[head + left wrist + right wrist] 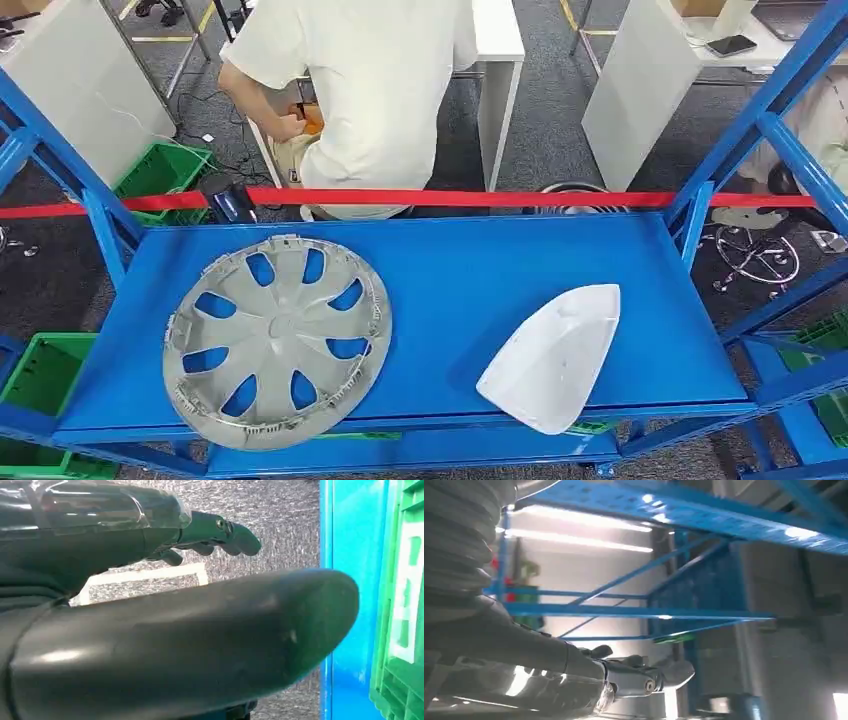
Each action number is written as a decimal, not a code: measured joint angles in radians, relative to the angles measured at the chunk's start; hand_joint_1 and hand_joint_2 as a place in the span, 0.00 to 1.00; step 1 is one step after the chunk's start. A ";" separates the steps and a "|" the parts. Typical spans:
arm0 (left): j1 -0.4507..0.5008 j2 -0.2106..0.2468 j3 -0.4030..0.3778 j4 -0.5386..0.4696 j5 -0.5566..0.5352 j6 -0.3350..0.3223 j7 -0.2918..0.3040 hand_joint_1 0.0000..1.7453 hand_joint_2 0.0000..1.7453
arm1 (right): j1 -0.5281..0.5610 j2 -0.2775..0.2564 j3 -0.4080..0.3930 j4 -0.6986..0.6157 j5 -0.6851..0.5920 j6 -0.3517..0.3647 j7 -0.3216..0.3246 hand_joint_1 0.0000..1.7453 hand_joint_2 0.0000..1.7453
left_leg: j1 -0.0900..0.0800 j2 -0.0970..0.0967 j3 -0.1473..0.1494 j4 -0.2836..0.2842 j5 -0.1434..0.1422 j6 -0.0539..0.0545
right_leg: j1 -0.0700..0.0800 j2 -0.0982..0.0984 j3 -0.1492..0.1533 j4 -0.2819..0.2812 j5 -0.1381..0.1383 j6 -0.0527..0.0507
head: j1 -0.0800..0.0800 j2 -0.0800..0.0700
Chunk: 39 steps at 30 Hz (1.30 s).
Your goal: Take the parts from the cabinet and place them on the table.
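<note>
A silver wheel cover (277,340) lies flat on the left half of the blue cabinet shelf (470,270). A white pointed shell part (553,355) lies on the shelf's right front, its wide end past the front edge. My left hand (200,595) hangs beside a blue cabinet post (350,555), thumb and fingers (225,532) apart, holding nothing. My right hand (634,675) hangs low beneath the blue frame (639,611), fingers stretched out and empty.
A person in a white shirt (375,90) sits behind the cabinet, beyond a red tape line (450,198). Green crates (160,175) sit on the floor at left, another green crate (402,630) next to my left hand. A stool (755,250) stands at right.
</note>
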 joint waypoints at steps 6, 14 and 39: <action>-0.002 0.000 0.000 0.000 0.000 -0.001 0.006 0.00 0.00 | 0.001 -0.034 0.191 -0.124 0.452 0.018 0.226 0.00 1.00 | 0.000 0.007 -0.002 -0.001 0.000 0.000 | 0.000 0.005 0.000 0.000 0.001 0.001 | 0.002 0.000; -0.010 0.001 -0.001 0.000 -0.002 -0.006 0.009 0.00 0.00 | -0.180 -0.390 0.688 -0.090 0.899 0.322 0.981 0.00 1.00 | -0.001 0.024 -0.004 -0.001 0.002 0.003 | 0.000 0.017 -0.005 -0.001 0.008 0.003 | 0.004 0.000; -0.013 0.005 -0.014 0.000 0.037 0.047 0.013 0.00 0.00 | -0.054 -0.433 1.291 0.344 0.570 0.000 0.759 0.00 1.00 | 0.000 -0.017 -0.007 0.000 0.001 0.002 | 0.000 -0.005 -0.008 -0.001 0.000 0.001 | 0.005 0.000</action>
